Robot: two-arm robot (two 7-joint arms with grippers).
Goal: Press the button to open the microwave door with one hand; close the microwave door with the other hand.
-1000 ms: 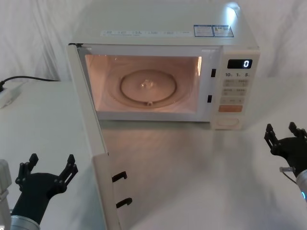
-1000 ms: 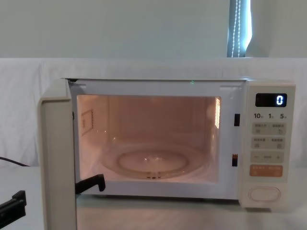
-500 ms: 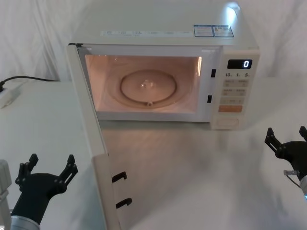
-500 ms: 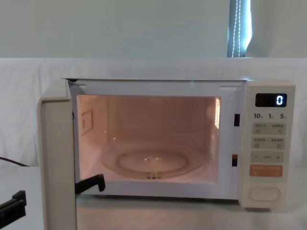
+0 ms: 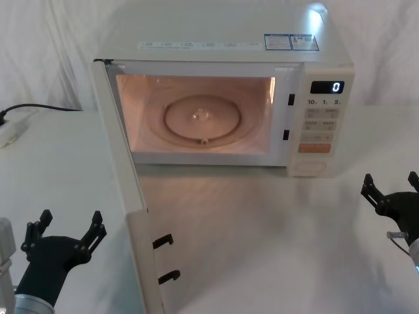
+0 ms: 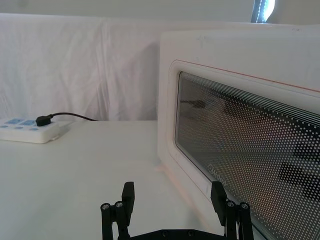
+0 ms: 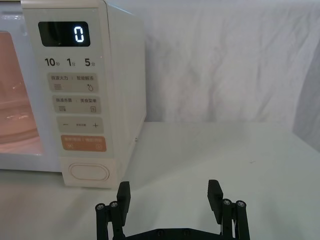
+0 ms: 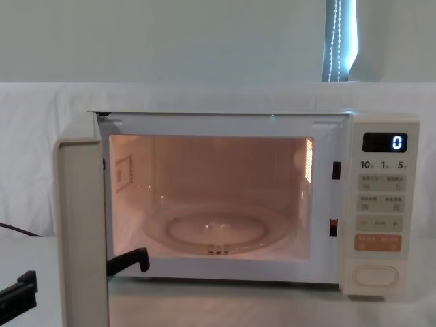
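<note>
Black jaws on both arms stand apart and hold nothing. Left gripper (image 5: pixel 63 230) hovers low over the tabletop (image 5: pixel 275 222) at the robot's near left, just outboard of the microwave door (image 5: pixel 121 176); in the left wrist view the left gripper (image 6: pixel 175 200) faces the door's outer face, whose dotted dark window (image 6: pixel 250 145) runs close past one finger without touching it. Judgement: this arm is placed on the outside of the door so that a sweep toward the cavity would push the door shut. Right gripper (image 5: pixel 391 188) sits at the near right edge, well apart from the control panel; in the right wrist view the right gripper (image 7: pixel 170 197) points at the panel's lower corner, with the button (image 7: pixel 90 173) ahead and off to one side, apart from the jaws. Door stands swung out on its left hinge, roughly square to the front, latch hooks (image 5: pixel 163 241) showing on its free edge. Cavity is lit and the glass turntable (image 5: pixel 202 119) is bare; display (image 5: pixel 327 87) reads 0. Judgement: opening step is done, closing step not yet begun. A power strip (image 6: pixel 32 131) with one black plug lies at the far left, clear of the door's swing.
</note>
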